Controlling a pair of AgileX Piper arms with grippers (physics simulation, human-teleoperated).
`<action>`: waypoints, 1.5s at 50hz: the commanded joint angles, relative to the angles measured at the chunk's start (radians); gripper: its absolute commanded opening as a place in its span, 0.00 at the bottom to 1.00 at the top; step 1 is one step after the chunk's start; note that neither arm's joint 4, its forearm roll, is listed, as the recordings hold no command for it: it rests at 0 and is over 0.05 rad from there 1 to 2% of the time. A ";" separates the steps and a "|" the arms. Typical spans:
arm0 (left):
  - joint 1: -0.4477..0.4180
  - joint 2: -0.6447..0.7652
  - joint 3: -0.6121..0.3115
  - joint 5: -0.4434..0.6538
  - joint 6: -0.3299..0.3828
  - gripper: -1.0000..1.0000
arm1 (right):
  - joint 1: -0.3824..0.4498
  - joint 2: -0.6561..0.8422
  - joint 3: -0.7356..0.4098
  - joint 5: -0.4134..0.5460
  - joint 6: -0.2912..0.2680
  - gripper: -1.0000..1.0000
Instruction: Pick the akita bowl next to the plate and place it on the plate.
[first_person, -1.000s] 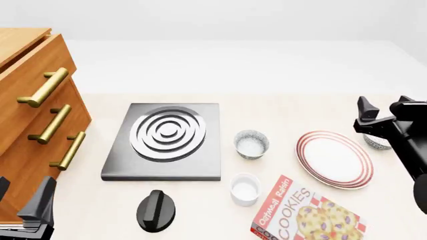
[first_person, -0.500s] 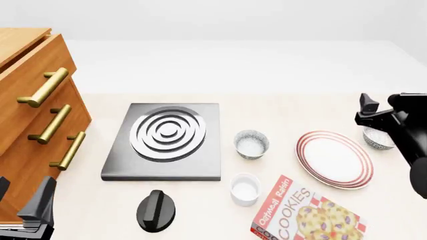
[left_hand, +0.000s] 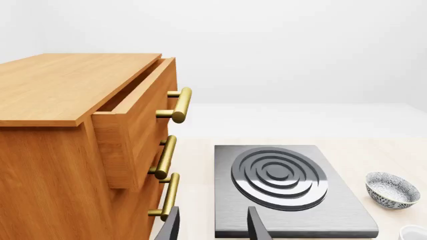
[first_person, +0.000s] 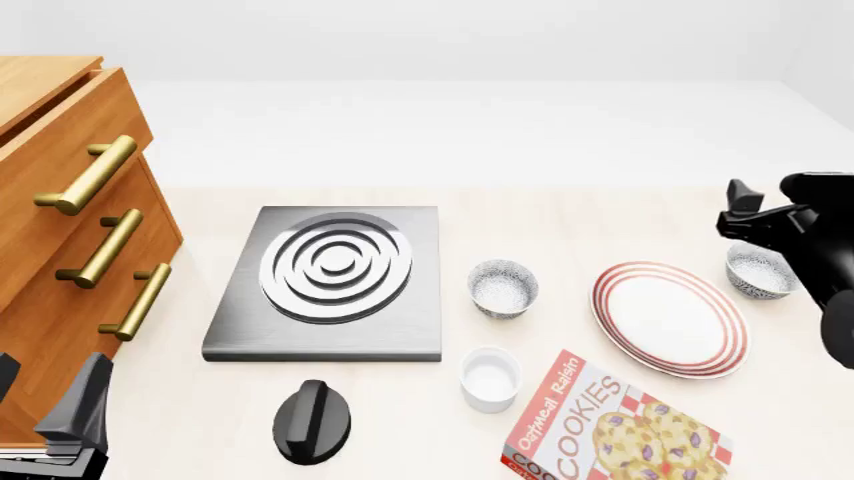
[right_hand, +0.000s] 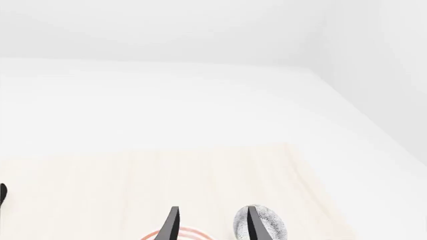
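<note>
The plate (first_person: 667, 318), white with red rings, lies flat on the table at the right. The akita bowl (first_person: 761, 272), speckled grey outside and white inside, stands upright just to the right of it. My right gripper (first_person: 750, 208) hovers above and slightly behind that bowl. In the right wrist view it (right_hand: 212, 207) is open and empty, with the bowl (right_hand: 270, 226) showing low down beside one finger and a sliver of the plate's rim (right_hand: 193, 233) between the fingers. My left gripper (first_person: 47, 378) stays low at the near left, open (left_hand: 213, 209) and empty.
A second speckled bowl (first_person: 503, 288) stands between the grey stove (first_person: 334, 280) and the plate. A small white cup (first_person: 490, 378), a cookies box (first_person: 614, 430) and a black knob (first_person: 311, 420) lie nearer me. A wooden drawer cabinet (first_person: 67, 230), top drawer slightly out, fills the left.
My right gripper has shifted right and farther back, uncovering the bowl beside the plate, which now shows whole. The left arm and the objects have not moved.
</note>
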 joint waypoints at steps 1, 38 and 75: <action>0.000 0.000 0.000 0.000 0.000 1.00 | -0.019 0.022 -0.037 0.026 0.007 1.00; 0.000 0.000 0.000 0.000 0.000 1.00 | -0.100 0.085 -0.132 0.088 0.043 1.00; 0.000 0.000 0.000 0.000 0.000 1.00 | -0.161 0.139 -0.186 0.114 0.082 1.00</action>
